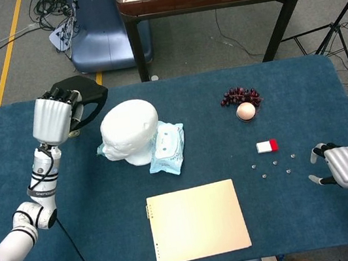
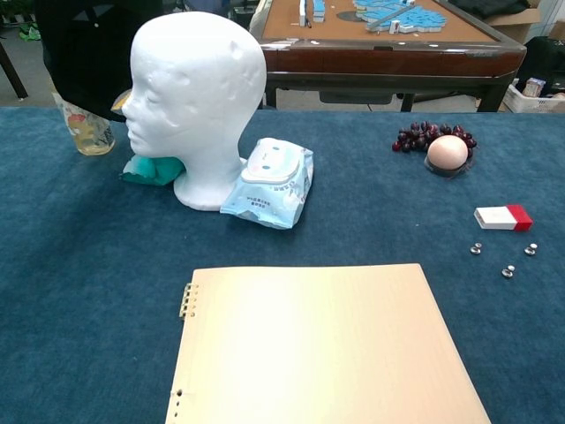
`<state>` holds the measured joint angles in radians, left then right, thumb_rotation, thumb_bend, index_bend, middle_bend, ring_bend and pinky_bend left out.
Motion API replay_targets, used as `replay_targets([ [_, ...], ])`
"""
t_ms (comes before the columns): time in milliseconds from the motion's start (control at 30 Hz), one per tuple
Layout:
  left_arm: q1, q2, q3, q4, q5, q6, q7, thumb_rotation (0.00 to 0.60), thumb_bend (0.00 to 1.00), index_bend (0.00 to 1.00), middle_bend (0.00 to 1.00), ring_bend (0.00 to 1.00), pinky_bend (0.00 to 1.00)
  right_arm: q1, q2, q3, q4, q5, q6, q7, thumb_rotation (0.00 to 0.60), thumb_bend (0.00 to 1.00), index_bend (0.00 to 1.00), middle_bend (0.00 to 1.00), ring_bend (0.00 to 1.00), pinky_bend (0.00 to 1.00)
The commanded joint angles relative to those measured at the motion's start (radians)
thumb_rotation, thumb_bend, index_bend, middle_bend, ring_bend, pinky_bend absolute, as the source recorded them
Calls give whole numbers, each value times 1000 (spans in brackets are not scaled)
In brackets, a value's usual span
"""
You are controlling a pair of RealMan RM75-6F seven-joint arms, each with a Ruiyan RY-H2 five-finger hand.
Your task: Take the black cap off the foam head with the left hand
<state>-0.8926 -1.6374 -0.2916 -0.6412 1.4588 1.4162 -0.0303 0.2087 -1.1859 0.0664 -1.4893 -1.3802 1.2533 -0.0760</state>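
The white foam head [image 1: 130, 132] [image 2: 192, 97] stands bare on the blue table, facing left. My left hand [image 1: 52, 116] holds the black cap [image 1: 86, 95] in the air, up and to the left of the head. In the chest view the cap [image 2: 88, 53] hangs in front of the bottle and beside the head's face; the hand itself is hidden there. My right hand [image 1: 339, 167] rests near the table's right front edge, fingers apart, holding nothing.
A drink bottle [image 2: 81, 132] stands behind the cap. A teal cloth [image 2: 152, 170] and a wipes pack [image 1: 167, 146] lie against the head. A tan notebook [image 1: 198, 221], grapes [image 1: 240, 95], an egg [image 1: 246, 111], a red-white eraser [image 1: 267, 146] and several small beads [image 1: 275, 164] lie on the table [image 1: 303, 110].
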Motion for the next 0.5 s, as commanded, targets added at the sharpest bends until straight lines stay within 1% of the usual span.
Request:
replay_targets([
  [33, 14, -8, 19, 71, 3, 3, -43, 600, 408, 618, 669, 513, 718, 1, 0, 0, -1, 1, -1, -2, 600, 0, 526, 430, 387, 548],
  [200, 34, -10, 61, 182, 35, 31, -127, 600, 408, 617, 670, 514, 719, -1, 1, 1, -3, 2, 3, -4, 600, 0, 526, 430, 386, 548],
  [500, 91, -27, 121, 312, 71, 96, -290, 600, 408, 613, 671, 514, 719, 2, -4, -2, -3, 3, -3, -12, 600, 0, 527, 430, 386, 548],
])
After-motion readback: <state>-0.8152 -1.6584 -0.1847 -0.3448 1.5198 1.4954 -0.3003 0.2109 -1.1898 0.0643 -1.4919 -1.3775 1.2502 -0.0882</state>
